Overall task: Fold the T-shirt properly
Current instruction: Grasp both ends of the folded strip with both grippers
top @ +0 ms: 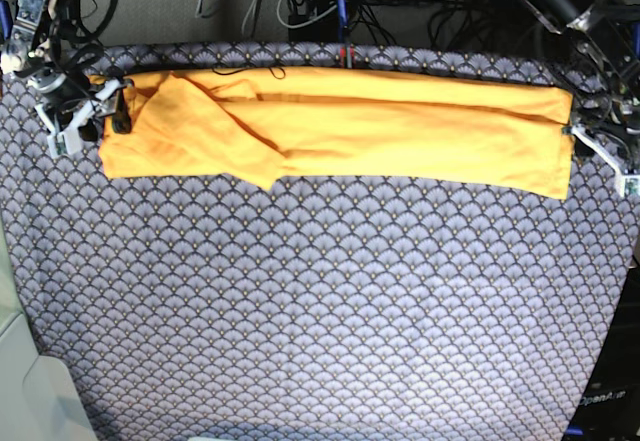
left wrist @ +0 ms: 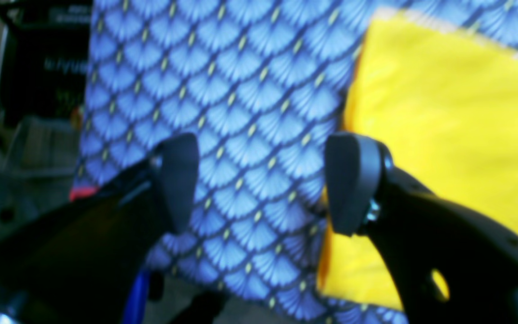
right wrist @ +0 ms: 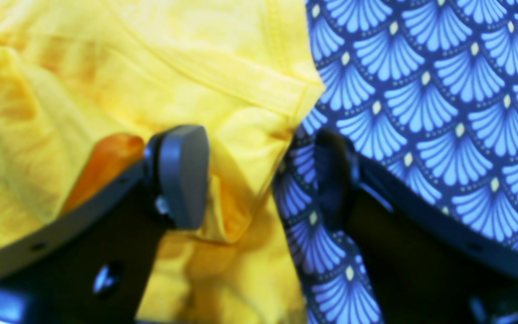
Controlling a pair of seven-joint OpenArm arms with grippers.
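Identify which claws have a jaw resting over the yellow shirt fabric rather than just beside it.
Both claws: one jaw of each overlaps the T-shirt. The other jaw of each hangs over patterned cloth.

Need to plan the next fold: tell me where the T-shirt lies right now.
In the base view the T-shirt lies as a long band across the far side of the patterned cloth, with the right hand and the left hand at its two ends.

The base camera looks straight down from high; both wrist cameras look close at opposite T-shirt (top: pixel 340 126) ends.
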